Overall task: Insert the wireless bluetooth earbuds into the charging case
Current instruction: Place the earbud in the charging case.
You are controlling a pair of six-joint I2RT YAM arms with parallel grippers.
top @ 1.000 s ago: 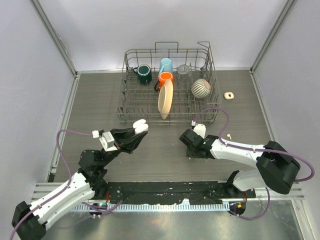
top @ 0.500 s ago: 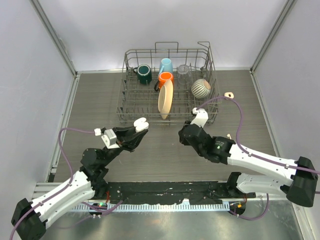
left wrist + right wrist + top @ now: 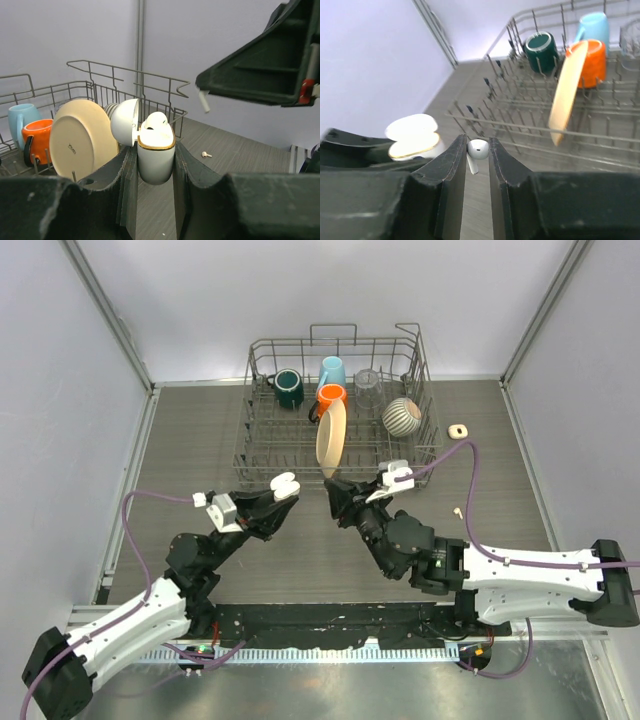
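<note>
My left gripper point(image 3: 279, 491) is shut on the white charging case point(image 3: 284, 485), which has a gold rim and an open lid. It holds the case point(image 3: 156, 159) upright above the table, between its fingers point(image 3: 127, 172). My right gripper point(image 3: 336, 496) hangs just right of the case and is shut on one white earbud point(image 3: 479, 149), stem pointing down. That earbud's stem point(image 3: 202, 100) shows under the right gripper in the left wrist view. From the right wrist, the case point(image 3: 413, 138) lies to the left. Another earbud point(image 3: 458, 511) lies on the table at the right.
A wire dish rack point(image 3: 262, 452) stands at the back, holding a green mug point(image 3: 289, 388), a blue mug point(image 3: 332, 371), an orange mug point(image 3: 333, 395), a cream plate point(image 3: 331, 437), a glass point(image 3: 368, 385) and a striped bowl point(image 3: 402, 417). A small cream object point(image 3: 458, 430) lies right of the rack.
My right arm has swung left and up from the table's right side, carrying the earbud close to the case. My left gripper has barely shifted with the case.
</note>
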